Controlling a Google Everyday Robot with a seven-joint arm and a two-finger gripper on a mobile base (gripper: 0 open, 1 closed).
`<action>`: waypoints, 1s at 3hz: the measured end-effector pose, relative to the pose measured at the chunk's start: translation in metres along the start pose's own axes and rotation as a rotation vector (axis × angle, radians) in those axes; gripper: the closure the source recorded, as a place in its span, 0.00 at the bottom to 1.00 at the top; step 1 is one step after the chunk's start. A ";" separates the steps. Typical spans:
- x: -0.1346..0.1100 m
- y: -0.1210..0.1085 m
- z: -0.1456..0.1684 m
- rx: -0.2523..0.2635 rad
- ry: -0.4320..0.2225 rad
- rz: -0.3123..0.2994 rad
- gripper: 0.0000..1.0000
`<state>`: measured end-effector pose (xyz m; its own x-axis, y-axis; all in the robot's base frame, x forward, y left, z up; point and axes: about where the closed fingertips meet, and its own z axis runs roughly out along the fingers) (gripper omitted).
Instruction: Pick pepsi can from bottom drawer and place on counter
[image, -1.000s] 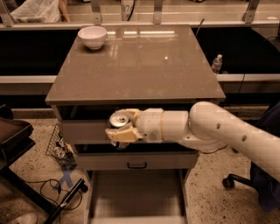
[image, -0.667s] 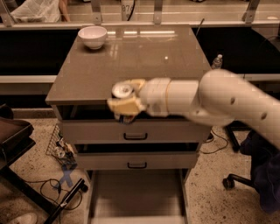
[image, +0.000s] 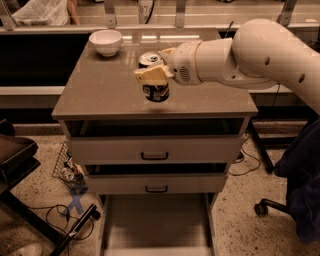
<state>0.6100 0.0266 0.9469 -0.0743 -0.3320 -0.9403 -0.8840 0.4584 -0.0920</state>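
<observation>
The claw (image: 154, 76) is closed on the pepsi can (image: 156, 92) and grips it by the upper half of its side. The can is over the front middle part of the table (image: 100, 95), a little in from the front edge of the table. Its bottom is a little above the table.

The bottom drawer (image: 155, 225) stands pulled out under the table, so the picking step looks done and the placing step is in hand. The next move probably calls for a short straight lowering until the can stands flat on the table, and then for opening the claw.

The can is nearly upright: its long axis is about vertical, slightly tilted, with the silver top pointing up.
</observation>
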 end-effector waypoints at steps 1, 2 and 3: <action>-0.002 -0.003 0.001 0.006 -0.001 0.002 1.00; -0.016 -0.047 0.000 0.079 -0.005 0.016 1.00; -0.027 -0.128 0.008 0.189 -0.001 0.064 1.00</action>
<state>0.7294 -0.0165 0.9816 -0.1267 -0.2962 -0.9467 -0.7752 0.6250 -0.0918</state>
